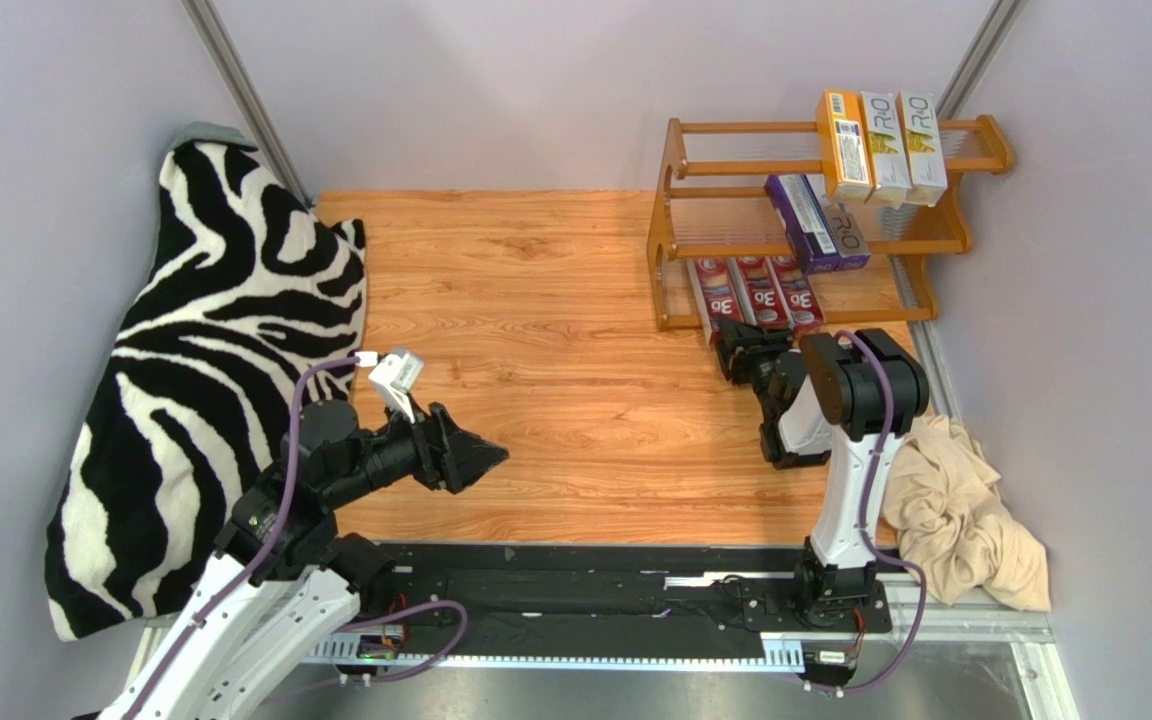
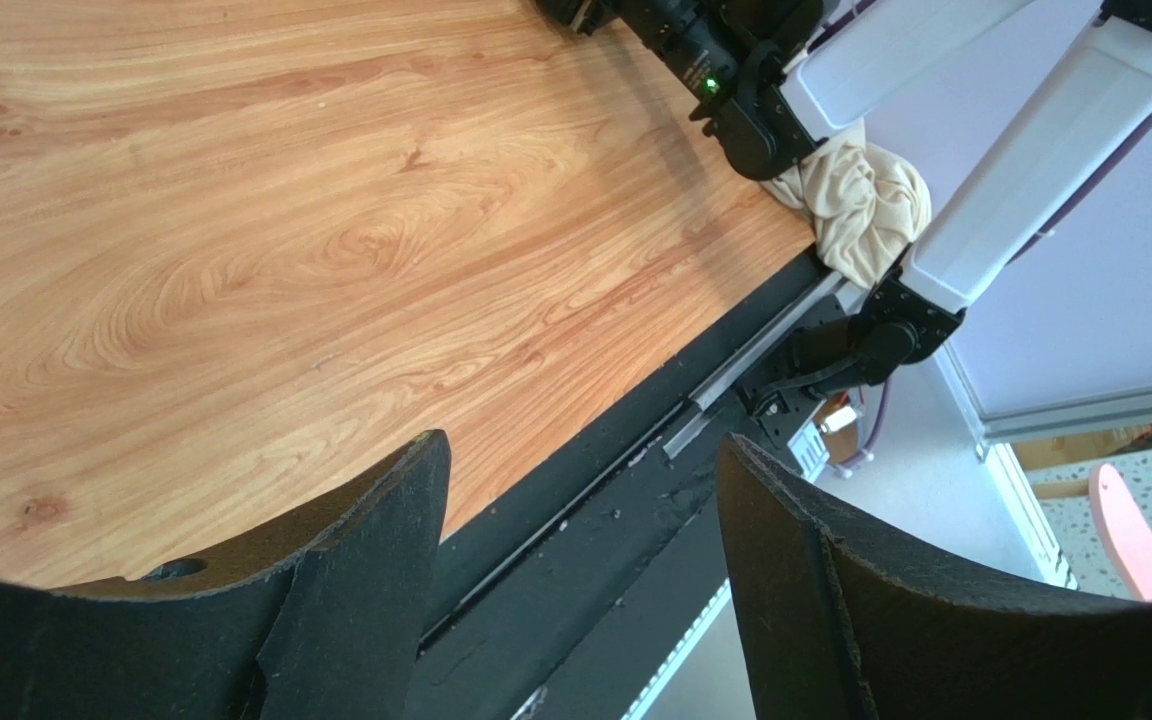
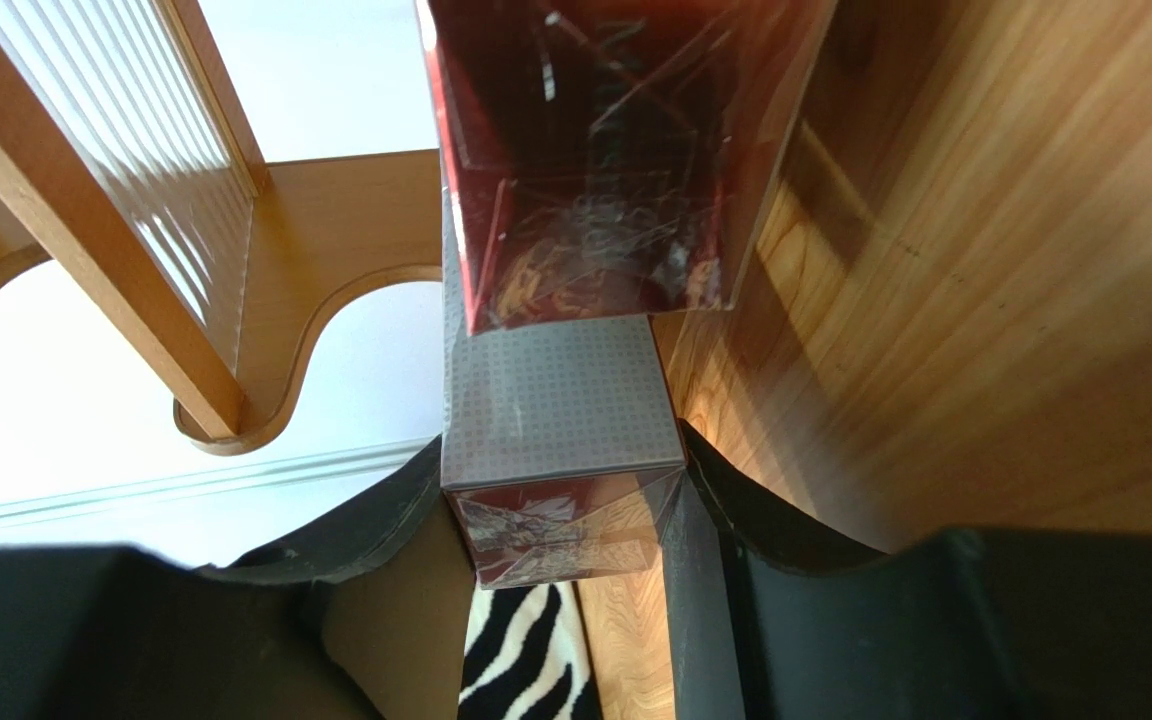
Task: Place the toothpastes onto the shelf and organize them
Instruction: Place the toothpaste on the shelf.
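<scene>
The shelf (image 1: 668, 225) stands at the far right corner of the desk (image 1: 537, 300) and looks about half filled. Three orange-yellow and white cartons (image 1: 883, 146) sit side by side on the top tier, purple cartons (image 1: 815, 222) on the middle tier, and red cartons (image 1: 758, 290) in a row along the lowest tier. The right claw (image 1: 732, 342) sits at the front of that lowest tier, clenched on the near end of a red carton (image 3: 560, 398); which one of the row it is cannot be told. The left claw (image 1: 485, 447) hangs released and empty over the near left part of the desk, beside the zebra rug (image 1: 207, 345). The main risk seems to lie in letting go: if the carton is not far enough onto the thin rods, its near end may tip off the front and slide down to the desk. Pushing it in at an angle could shove its neighbours askew. The glossy wrap may also let it twist in the grip. The claw works close to the curved side panel, so a wide move could knock the shelf and shake the cartons above.
</scene>
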`<state>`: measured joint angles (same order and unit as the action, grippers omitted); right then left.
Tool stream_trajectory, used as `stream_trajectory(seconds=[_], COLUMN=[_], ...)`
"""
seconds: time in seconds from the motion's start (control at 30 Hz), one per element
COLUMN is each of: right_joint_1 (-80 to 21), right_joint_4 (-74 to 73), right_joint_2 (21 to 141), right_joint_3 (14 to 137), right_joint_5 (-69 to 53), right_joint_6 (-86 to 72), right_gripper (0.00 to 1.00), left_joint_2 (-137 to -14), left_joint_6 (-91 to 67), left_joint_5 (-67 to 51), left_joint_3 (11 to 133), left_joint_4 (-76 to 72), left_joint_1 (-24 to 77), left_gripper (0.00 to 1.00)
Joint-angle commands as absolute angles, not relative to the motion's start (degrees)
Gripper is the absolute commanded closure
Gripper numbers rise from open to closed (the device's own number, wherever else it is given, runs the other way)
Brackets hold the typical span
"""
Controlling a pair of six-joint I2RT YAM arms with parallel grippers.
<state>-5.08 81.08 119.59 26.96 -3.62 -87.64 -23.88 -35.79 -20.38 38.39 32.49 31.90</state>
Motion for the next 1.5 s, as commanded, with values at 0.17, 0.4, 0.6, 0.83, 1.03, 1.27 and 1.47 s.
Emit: stream_trajectory(seconds=[0.17, 0.4, 0.6, 0.83, 1.03, 1.27, 1.47], right_joint_1=[-2.5, -1.6, -1.0, -0.9, -0.9, -0.9, -1.1], right_joint_4=[86.2, 86.2, 86.2, 86.2, 86.2, 86.2, 86.4], right_joint_2=[123.7, 123.9, 124.5, 124.8, 122.3, 120.6, 119.2], right_joint_3=[28.0, 29.0, 31.3, 32.1, 29.0, 27.0, 24.4], right_joint_5=[-0.6, -0.1, -0.1, -2.5, -2.3, -3.6, -5.1], right_joint_6=[-90.1, -90.5, -91.2, -88.8, -85.0, -81.7, -80.2], right_gripper=[1.00, 1.00, 1.00, 0.65, 0.33, 0.00, 0.00], left_joint_2=[-24.7, -24.7, -24.7, -25.1, -25.2, -25.5, -25.5], left_joint_6=[-33.8, -33.7, -33.3, -33.6, -34.1, -34.1, -34.2], left_joint_5=[-20.0, -20.4, -20.3, -20.9, -22.1, -22.2, -22.2], left_joint_3=[40.3, 40.2, 40.4, 40.1, 39.3, 39.0, 38.8], left_joint_4=[33.3, 33.4, 33.9, 33.1, 32.3, 31.7, 31.7], left_joint_1=[32.1, 32.1, 32.1, 32.1, 32.1, 32.1, 32.1], left_gripper=[0.26, 0.27, 0.27, 0.27, 0.27, 0.26, 0.25])
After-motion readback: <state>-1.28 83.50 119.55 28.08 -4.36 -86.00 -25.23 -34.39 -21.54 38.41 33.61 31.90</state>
